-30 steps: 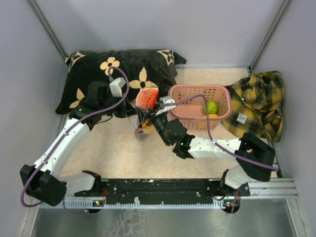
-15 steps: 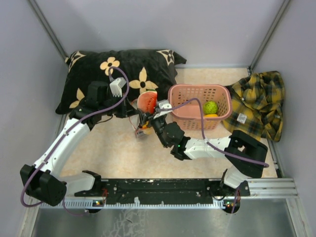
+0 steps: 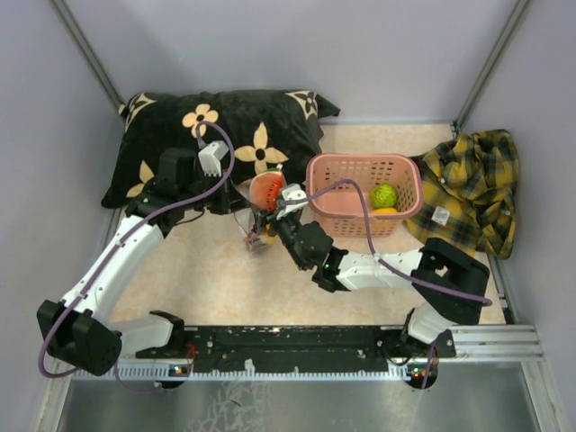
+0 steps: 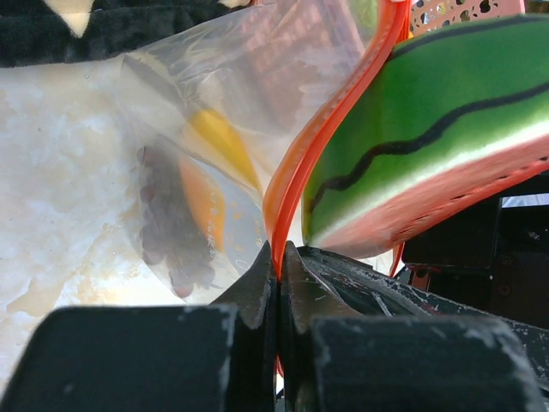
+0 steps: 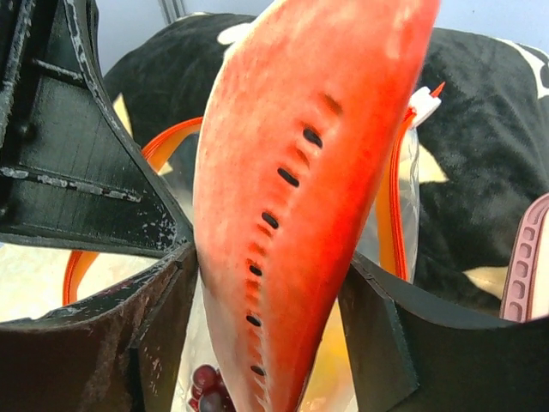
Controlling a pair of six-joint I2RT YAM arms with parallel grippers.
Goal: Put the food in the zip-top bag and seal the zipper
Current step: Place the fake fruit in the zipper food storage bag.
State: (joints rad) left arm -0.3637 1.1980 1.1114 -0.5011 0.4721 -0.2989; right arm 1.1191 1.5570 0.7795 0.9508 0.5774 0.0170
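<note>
What the views cut off or obscured
The watermelon slice [image 5: 283, 197] ran off the right-wrist view's top and bottom; the grape bunch [image 4: 167, 223] blurred behind the zip-top bag [image 4: 257, 77] plastic; the zipper [image 4: 287, 184] vanished at its lower end between the left gripper [image 4: 279, 257] and its pinched jaws.

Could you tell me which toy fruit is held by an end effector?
The watermelon slice, in the right end effector; the grapes lie inside the bag, the green fruit in the pink basket.

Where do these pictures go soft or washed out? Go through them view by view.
Top view: even light, sharp throughout. Left wrist: the left tool is a blurred dark mass at the lens, and the tabletop beside the bag is washed out. Right wrist: the watermelon slice is sharp; the pillow behind is soft.
</note>
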